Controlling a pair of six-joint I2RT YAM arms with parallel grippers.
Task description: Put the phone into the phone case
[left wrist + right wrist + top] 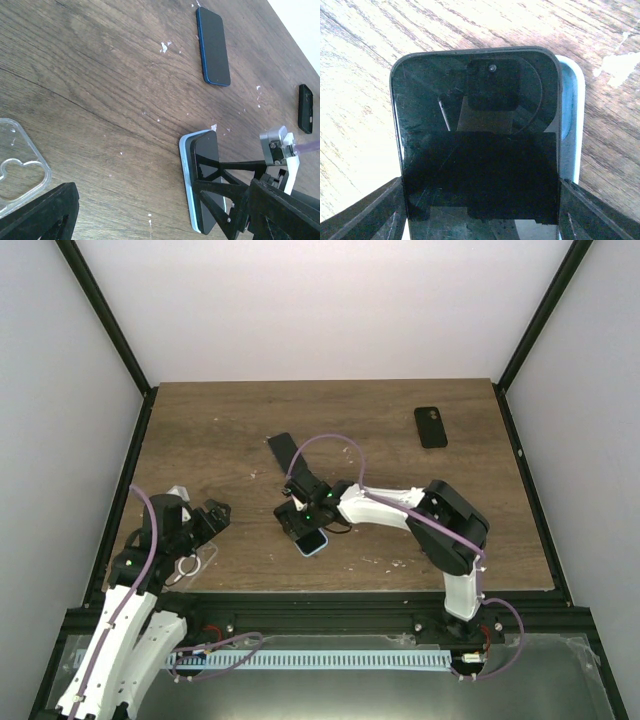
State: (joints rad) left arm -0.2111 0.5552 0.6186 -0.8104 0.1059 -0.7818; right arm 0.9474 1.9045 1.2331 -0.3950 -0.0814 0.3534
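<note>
1 black phone (475, 125), clamped in right gripper (303, 523), lying over light-blue case (572, 115); offset, apparently not seated. Remaining: align, press in. Also: left gripper (205, 520), spread, empty.

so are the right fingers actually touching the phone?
Touching. Right wrist view: both fingers sit flush against the side edges of the phone, no gap visible.

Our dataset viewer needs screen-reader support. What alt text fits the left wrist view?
The right gripper holds a black phone over a light blue case on a wooden table; a clear case lies at left, a blue phone beyond.
</note>
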